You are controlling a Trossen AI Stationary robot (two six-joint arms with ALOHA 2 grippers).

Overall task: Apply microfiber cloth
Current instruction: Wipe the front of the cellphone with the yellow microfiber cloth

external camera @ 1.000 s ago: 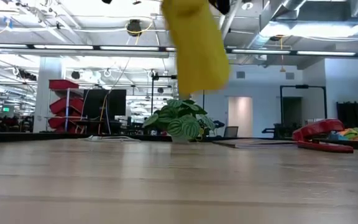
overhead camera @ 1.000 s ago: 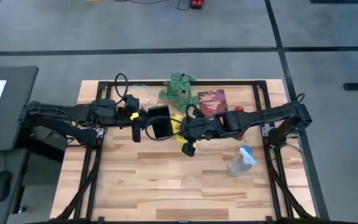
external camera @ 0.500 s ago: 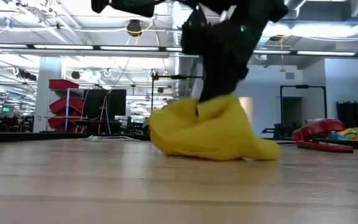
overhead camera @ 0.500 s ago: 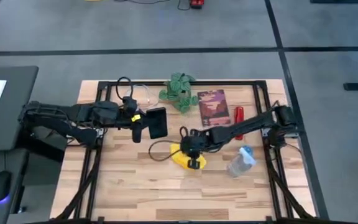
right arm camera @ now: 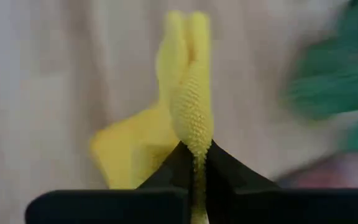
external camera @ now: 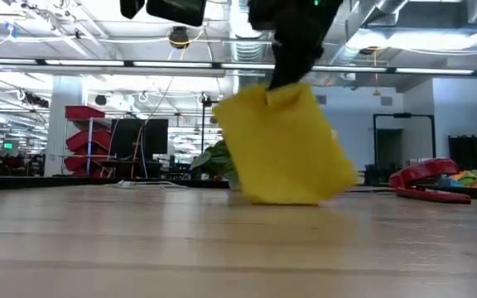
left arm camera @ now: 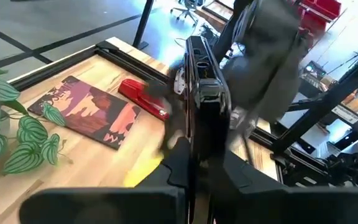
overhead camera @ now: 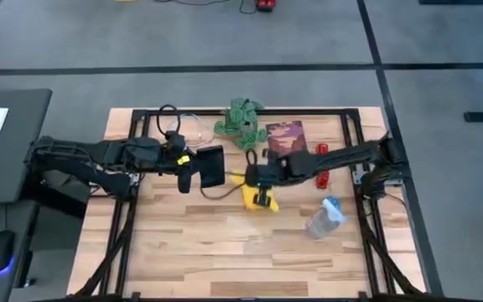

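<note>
The yellow microfiber cloth [external camera: 284, 149] hangs below my right gripper [overhead camera: 261, 178], which is shut on it near the table's middle. Whether the cloth's lower edge [external camera: 281, 200] touches the wood, I cannot tell. Just left of it, my left gripper [overhead camera: 193, 168] is shut on a black smartphone [overhead camera: 213, 166] held above the table. The cloth [overhead camera: 258, 199] shows a little to the right of the phone, toward the near edge. My left gripper pinches the smartphone's end nearest the arm [left arm camera: 194, 155] between its two fingers, one on each flat face. The fingers come level from the table's left, along the phone. The phone stands on edge, clear of the table. My right gripper pinches a bunched fold of the cloth's top [right arm camera: 194, 146] between its two fingers, coming from above. Several layers stand together at the fingertips. The cloth hangs slack below the fingers as a flat sheet [external camera: 284, 149].
A potted plant [overhead camera: 240, 122] stands at the far middle, with a dark red booklet [overhead camera: 286, 138] and a red stapler [overhead camera: 324, 155] to its right. A clear bottle [overhead camera: 325, 216] stands at the right. A thin cable [overhead camera: 216, 191] loops below the phone.
My right gripper dropped toward the near edge and heaped the cloth on the table, then rose and came back toward the phone. The cloth has been lifted off its heap and hangs open again.
</note>
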